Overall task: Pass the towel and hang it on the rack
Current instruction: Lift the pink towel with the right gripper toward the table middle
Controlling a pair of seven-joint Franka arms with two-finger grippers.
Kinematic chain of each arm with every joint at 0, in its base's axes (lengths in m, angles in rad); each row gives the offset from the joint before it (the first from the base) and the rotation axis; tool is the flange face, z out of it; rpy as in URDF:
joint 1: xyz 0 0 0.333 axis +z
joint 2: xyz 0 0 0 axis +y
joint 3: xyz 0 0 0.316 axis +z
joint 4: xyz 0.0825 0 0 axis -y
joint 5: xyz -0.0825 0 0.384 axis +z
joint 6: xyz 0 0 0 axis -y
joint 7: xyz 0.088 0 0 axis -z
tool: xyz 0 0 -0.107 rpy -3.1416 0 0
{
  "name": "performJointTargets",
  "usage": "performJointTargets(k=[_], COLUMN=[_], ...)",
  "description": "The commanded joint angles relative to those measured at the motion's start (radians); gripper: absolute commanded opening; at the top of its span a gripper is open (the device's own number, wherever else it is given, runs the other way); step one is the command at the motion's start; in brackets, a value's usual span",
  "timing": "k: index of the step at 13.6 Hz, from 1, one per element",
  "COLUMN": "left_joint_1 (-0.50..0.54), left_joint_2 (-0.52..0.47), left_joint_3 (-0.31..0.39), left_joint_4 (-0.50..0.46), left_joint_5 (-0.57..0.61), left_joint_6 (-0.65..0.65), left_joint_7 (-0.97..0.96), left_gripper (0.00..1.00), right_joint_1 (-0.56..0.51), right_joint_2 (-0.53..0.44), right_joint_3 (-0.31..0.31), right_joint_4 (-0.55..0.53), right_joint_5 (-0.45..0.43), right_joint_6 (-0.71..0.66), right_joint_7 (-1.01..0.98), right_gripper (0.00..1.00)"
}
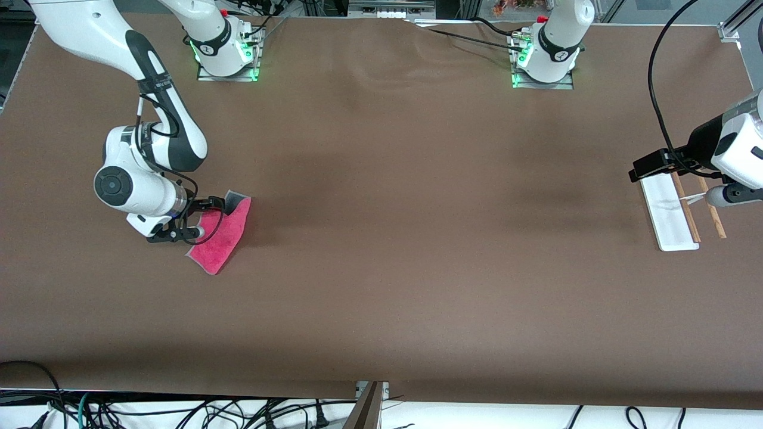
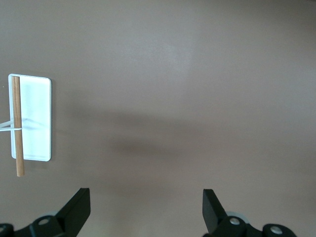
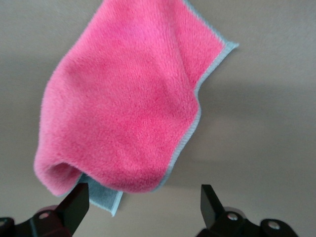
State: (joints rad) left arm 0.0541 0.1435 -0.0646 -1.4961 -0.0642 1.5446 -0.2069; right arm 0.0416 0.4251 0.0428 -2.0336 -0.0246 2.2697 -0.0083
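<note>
The pink-red towel (image 1: pixel 223 237) lies crumpled on the brown table toward the right arm's end, with a grey corner of its underside folded out (image 3: pixel 101 197). My right gripper (image 1: pixel 205 219) hangs low over the towel's edge, open, with nothing between its fingers; in the right wrist view (image 3: pixel 143 205) the towel (image 3: pixel 128 98) lies just ahead of the fingertips. The rack (image 1: pixel 667 211), a white base with two thin wooden rods (image 1: pixel 685 208), stands toward the left arm's end. My left gripper (image 1: pixel 647 168) is open over the table beside the rack (image 2: pixel 34 118) and holds nothing (image 2: pixel 146 207).
A brown cloth (image 1: pixel 381 208) covers the whole table. Both arm bases (image 1: pixel 226 53) stand along the edge farthest from the front camera. A black cable (image 1: pixel 656 101) loops down to the left arm's hand above the rack.
</note>
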Motion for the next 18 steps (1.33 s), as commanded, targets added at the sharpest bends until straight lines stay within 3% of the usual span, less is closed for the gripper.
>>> performJointTargets(k=[1, 2, 3, 4, 5, 6, 9, 14, 18], left_joint_1=[0.004, 0.004, 0.004, 0.004, 0.004, 0.004, 0.004, 0.004, 0.004], left_joint_2=[0.011, 0.011, 0.011, 0.011, 0.011, 0.011, 0.011, 0.011, 0.011], left_joint_3=[0.0, 0.0, 0.0, 0.0, 0.0, 0.0, 0.0, 0.0, 0.0], left_joint_4=[0.02, 0.02, 0.02, 0.02, 0.022, 0.022, 0.022, 0.022, 0.022], left_joint_5=[-0.005, -0.006, -0.005, -0.005, -0.006, -0.005, -0.005, -0.005, -0.005], left_joint_6=[-0.02, -0.02, -0.02, -0.02, -0.02, -0.02, -0.02, -0.02, -0.02], left_joint_7=[0.0, 0.0, 0.0, 0.0, 0.0, 0.0, 0.0, 0.0, 0.0], left_gripper=[1.0, 1.0, 1.0, 1.0, 1.0, 1.0, 1.0, 1.0, 1.0], right_joint_1=[-0.002, 0.0, 0.0, 0.0, 0.0, 0.0, 0.0, 0.0, 0.001], right_joint_2=[0.013, 0.024, 0.027, 0.027, 0.027, 0.027, 0.021, -0.028, -0.042], right_joint_3=[0.002, 0.002, 0.002, 0.002, 0.002, 0.002, 0.002, 0.023, 0.106], right_joint_4=[-0.019, -0.019, -0.017, -0.016, -0.016, -0.013, 0.001, 0.062, 0.356], right_joint_5=[0.015, 0.015, 0.015, 0.015, 0.015, 0.015, 0.015, 0.011, 0.014], right_joint_6=[0.059, 0.074, 0.077, 0.077, 0.077, 0.077, 0.071, 0.044, -0.315], right_joint_7=[0.033, 0.045, 0.051, 0.054, 0.056, 0.056, 0.057, 0.093, 0.097], right_gripper=[1.0, 0.98, 0.91, 0.75, 0.5, 0.34, 0.01, 0.0, 0.0])
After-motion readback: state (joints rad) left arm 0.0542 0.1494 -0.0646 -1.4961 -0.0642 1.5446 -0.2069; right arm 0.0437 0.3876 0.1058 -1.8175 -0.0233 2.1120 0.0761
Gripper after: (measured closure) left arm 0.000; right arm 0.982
